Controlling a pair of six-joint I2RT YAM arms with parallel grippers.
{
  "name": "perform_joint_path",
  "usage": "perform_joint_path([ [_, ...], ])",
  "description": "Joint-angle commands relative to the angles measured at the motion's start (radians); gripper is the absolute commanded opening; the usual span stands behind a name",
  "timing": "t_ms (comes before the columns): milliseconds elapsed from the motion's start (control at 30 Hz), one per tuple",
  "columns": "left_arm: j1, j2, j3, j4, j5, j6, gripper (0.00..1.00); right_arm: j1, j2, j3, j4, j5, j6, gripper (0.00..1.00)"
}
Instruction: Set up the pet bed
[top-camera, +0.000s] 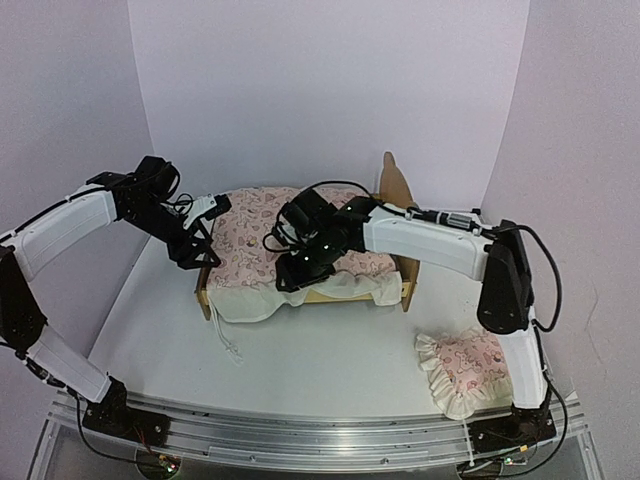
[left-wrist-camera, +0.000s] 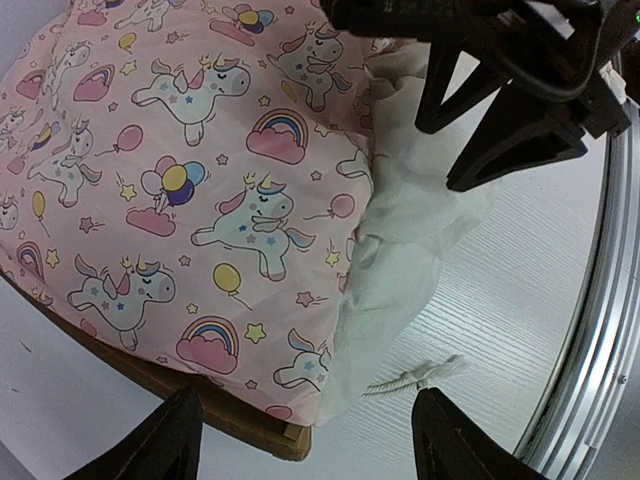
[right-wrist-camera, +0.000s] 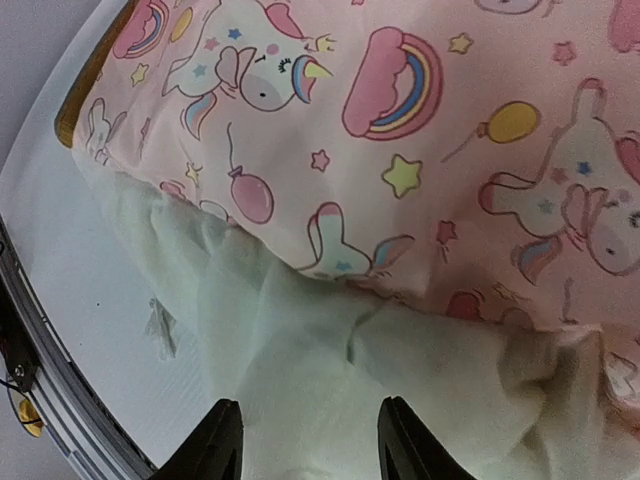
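The pet bed (top-camera: 393, 186) stands mid-table, a light wooden frame with its ear-shaped headboard at the right. A pink unicorn-print cushion (top-camera: 262, 222) lies on it, and its white ruffle (top-camera: 250, 298) hangs over the near rail. My left gripper (top-camera: 200, 250) is open at the bed's left end; in its wrist view the gripper (left-wrist-camera: 315, 445) faces the frame's corner (left-wrist-camera: 235, 420) with nothing between the fingers. My right gripper (top-camera: 297, 272) is over the cushion's near edge. Seen from the wrist, this gripper (right-wrist-camera: 315, 442) has its jaws apart just above the white ruffle (right-wrist-camera: 350, 370), not pinching it.
A small pink ruffled pillow (top-camera: 462, 368) lies at the front right beside the right arm's base. A white drawstring (top-camera: 228, 345) trails from the ruffle onto the table. A metal rail (top-camera: 300, 432) runs along the near edge. White walls enclose the back and both sides.
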Motion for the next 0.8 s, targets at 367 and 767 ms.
perform_joint_path([
  [367,0.0,0.06,-0.024,0.085,-0.079,-0.134,0.73,0.01,0.075,0.003,0.188,-0.071,0.085,0.04],
  [767,-0.011,-0.014,0.013,-0.018,-0.194,-0.001,0.69,-0.028,0.004,0.084,0.311,-0.001,0.032,0.0],
])
